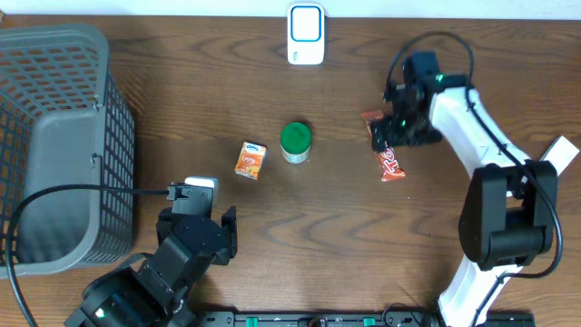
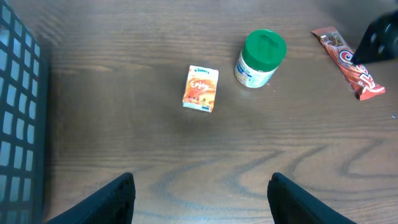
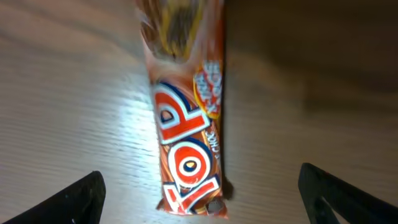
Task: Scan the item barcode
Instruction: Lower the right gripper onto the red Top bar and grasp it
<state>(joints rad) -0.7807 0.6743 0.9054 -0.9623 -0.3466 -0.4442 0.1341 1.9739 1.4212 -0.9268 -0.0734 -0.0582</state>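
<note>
- A wooden table (image 1: 363, 236) seen from above, with two robot arms. By the look of things the task is at an early stage: nothing has been lifted and nothing has been shown to the scanner (image 1: 306, 34).
- The right pincer (image 1: 386, 136) hangs wide open directly above a chocolate bar (image 1: 388, 154), which lies flat on the table.
- In the right wrist view the chocolate bar (image 3: 186, 124) runs lengthwise between the two spread tips of the right pincer (image 3: 199, 177), nearer the left tip, with clear wood on either side. The wrist picture is blurred, so how close the tips are to the wrapper cannot be told, and no barcode can be made out.
- What is left, as I judge it: closing on the bar, lifting it, carrying it to the scanner, which stands well beyond the right pincer and off to its left, and turning the barcode toward it.
- The left pincer (image 2: 200, 180) is open and holds nothing. Ahead of it lie a small orange packet and a green-lidded jar (image 2: 260, 59), with the bar farther off to its right.
- A grey basket (image 1: 54, 136) stands to the left of the left pincer.
</note>
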